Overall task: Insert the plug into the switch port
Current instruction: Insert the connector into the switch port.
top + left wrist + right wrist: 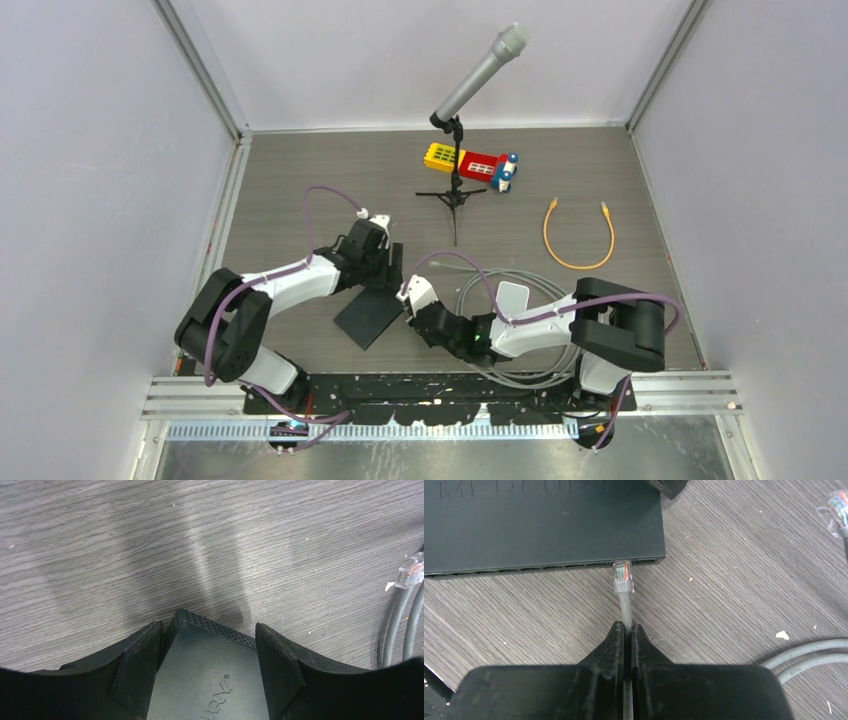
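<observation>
The black switch [539,525] lies flat on the table, its row of ports facing my right gripper [628,626]. That gripper is shut on the grey cable [625,607] just behind the clear plug [623,577]. The plug's tip sits at the port row near the switch's right end; I cannot tell how far in it is. My left gripper [207,627] straddles the switch's [210,675] far corner, with both fingers against its sides. From above, the switch [368,318] lies between the two grippers.
The cable's other clear plug [411,570] lies loose on the table to the right, with grey cable loops [540,275] around the right arm. Farther back are a microphone on its stand [480,75], toy blocks [470,163] and an orange cable [578,235].
</observation>
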